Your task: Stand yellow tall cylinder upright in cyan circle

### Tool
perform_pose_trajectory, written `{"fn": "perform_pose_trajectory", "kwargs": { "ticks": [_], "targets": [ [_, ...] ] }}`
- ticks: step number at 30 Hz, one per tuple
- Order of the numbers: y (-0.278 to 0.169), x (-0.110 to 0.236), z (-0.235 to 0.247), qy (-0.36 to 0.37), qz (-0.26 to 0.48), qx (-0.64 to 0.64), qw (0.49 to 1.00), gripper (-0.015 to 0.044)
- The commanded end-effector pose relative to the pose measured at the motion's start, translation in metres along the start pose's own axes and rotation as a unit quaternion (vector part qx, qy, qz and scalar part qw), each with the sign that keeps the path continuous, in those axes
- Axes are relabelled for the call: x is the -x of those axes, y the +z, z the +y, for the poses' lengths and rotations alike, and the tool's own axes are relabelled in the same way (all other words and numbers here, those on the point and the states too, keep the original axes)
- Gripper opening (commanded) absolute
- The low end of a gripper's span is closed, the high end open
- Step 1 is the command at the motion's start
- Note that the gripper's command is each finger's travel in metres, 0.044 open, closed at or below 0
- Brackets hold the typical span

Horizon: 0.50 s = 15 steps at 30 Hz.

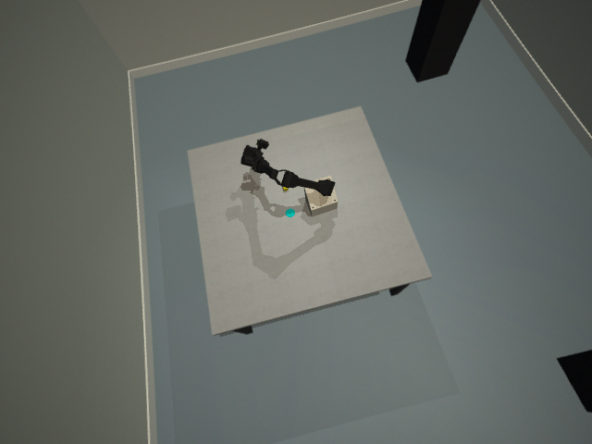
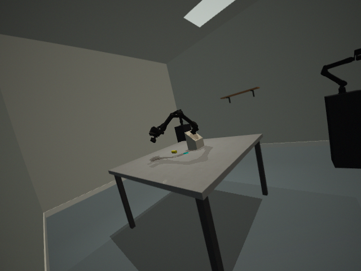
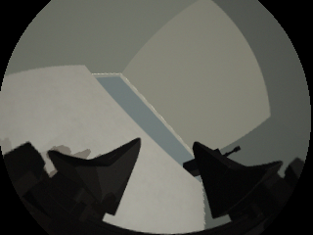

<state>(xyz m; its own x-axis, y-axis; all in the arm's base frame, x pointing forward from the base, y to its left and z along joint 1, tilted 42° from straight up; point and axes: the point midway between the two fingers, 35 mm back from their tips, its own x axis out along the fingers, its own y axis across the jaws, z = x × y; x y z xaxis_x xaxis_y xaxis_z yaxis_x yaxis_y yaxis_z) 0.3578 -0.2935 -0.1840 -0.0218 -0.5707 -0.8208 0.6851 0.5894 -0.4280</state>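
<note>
Jaws spread and holding nothing, raised well above the tabletop; yellow tall cylinder lies flat just left of the cyan circle (mostly hidden under the arm from above), so descend squarely over it before closing.

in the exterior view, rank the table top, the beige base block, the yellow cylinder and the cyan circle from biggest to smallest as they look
1. table top
2. beige base block
3. yellow cylinder
4. cyan circle, seen edge-on as a thin sliver. It looks close in size to the cylinder, so these last two are uncertain.
</note>
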Motion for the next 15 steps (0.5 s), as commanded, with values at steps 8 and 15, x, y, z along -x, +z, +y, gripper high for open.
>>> {"fn": "perform_pose_trajectory", "kwargs": {
  "ticks": [8,15],
  "targets": [
    [-0.066,0.022,0.009,0.171,0.087,0.379,0.905,0.0309],
    [-0.106,0.050,0.013,0.305,0.075,0.561,0.766,0.0309]
  ]
}}
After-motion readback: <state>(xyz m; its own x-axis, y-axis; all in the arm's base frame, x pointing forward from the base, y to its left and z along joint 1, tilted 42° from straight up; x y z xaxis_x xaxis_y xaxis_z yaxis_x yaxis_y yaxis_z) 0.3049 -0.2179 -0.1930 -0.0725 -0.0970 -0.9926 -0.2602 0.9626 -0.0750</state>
